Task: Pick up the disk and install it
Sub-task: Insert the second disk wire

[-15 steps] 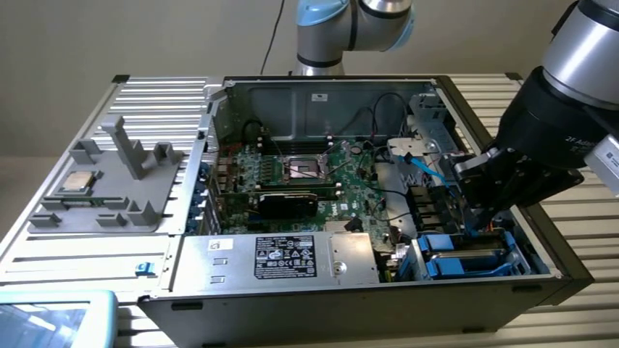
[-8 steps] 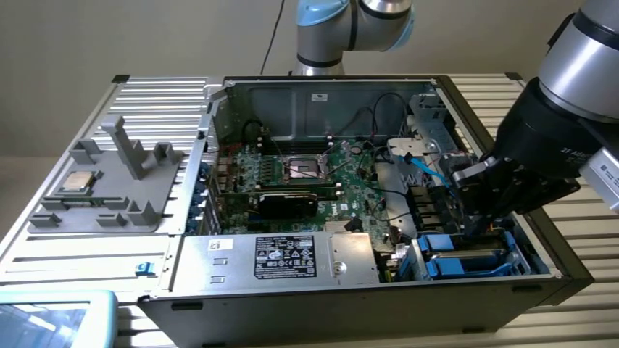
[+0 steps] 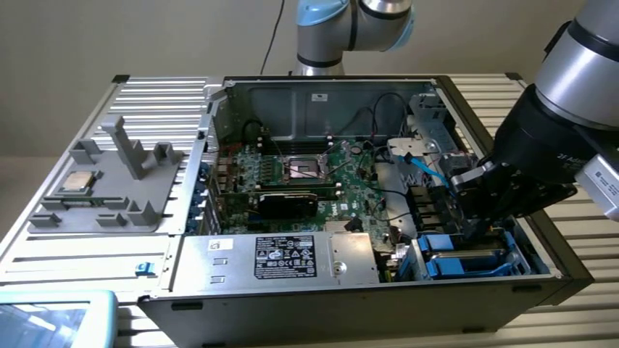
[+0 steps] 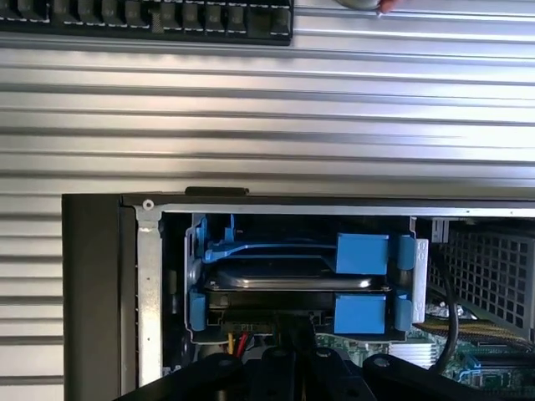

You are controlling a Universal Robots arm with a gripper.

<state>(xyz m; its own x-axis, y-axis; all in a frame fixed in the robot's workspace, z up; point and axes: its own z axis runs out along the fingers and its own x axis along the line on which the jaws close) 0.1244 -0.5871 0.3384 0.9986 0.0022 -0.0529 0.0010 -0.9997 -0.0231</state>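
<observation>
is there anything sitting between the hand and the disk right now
Some wires and connectors do. The hand is shut, down inside the open computer case at the blue drive bay. In the wrist view the disk sits in its blue carrier just beyond the hand, with some wires and connectors showing in the gap.

Wall: a plain beige wall behind the bench, evenly lit.
Bench: ribbed pale metal bench spans your view.

The disk is silver-grey, framed by a blue carrier bracket. The gripper is black. At nine o'clock of the black computer case sits a grey tray; the table is ribbed silver.
</observation>
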